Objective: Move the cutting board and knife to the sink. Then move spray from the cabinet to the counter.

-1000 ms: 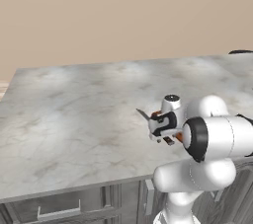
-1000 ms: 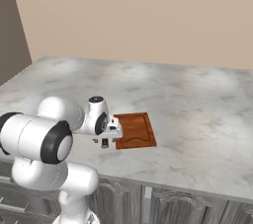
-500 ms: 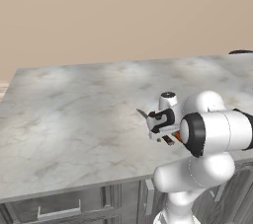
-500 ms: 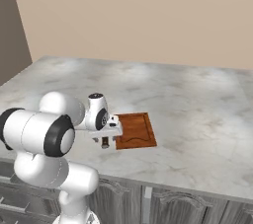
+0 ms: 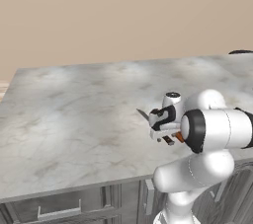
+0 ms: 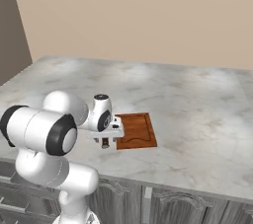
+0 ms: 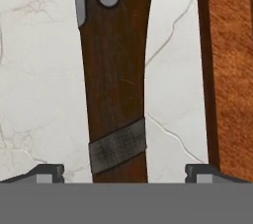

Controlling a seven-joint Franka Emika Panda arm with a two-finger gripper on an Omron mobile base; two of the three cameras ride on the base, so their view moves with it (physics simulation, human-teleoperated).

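The knife lies flat on the marble counter, its dark brown handle running up the hand view to the silver blade; the blade tip pokes out left of the hand. My gripper is open and low over the handle end, one fingertip on each side, neither touching it. The reddish-brown cutting board lies flat just right of the knife, its edge close to my right fingertip. The sink and spray are out of view.
Grey drawer and cabinet fronts run below the counter's near edge. A dark curved object shows at the counter's far right. A beige wall backs the counter, with wide bare marble around the board.
The hand has tilted slightly more upright over the knife handle. Knife and cutting board have not moved, and the jaws stay wide.
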